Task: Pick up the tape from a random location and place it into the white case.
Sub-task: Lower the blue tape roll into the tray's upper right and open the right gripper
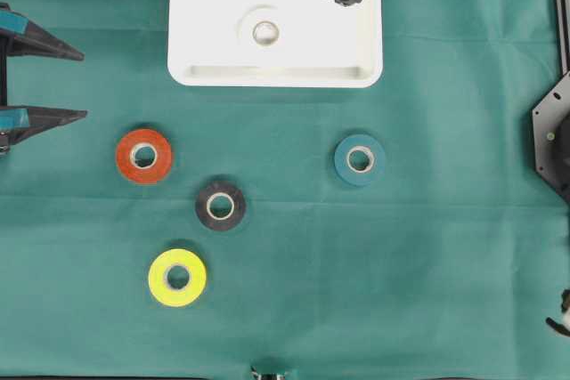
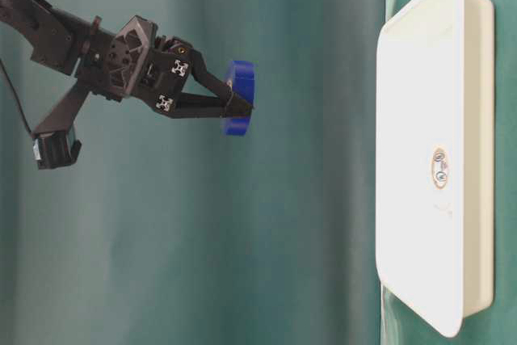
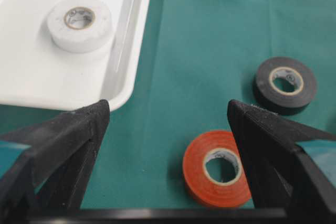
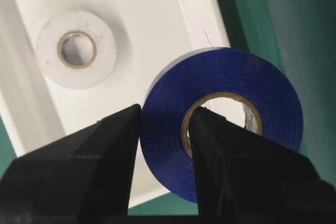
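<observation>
Right wrist: blue tape (image 4: 226, 114) over white case (image 4: 131, 3)

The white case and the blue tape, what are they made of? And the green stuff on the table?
The white case looks like smooth, slightly glossy plastic: its rim catches light. The blue tape looks like shiny vinyl wound on a tan, cardboard-looking core. The green table cover looks like matte cloth: it shows creases.

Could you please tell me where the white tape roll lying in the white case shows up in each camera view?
Overhead: upper centre, inside the white case, white tape roll.
Table-level: right side, seen on end.
Left wrist: upper left.
Right wrist: upper left, beyond the blue tape roll.
Shared landmark: the white case.
</observation>
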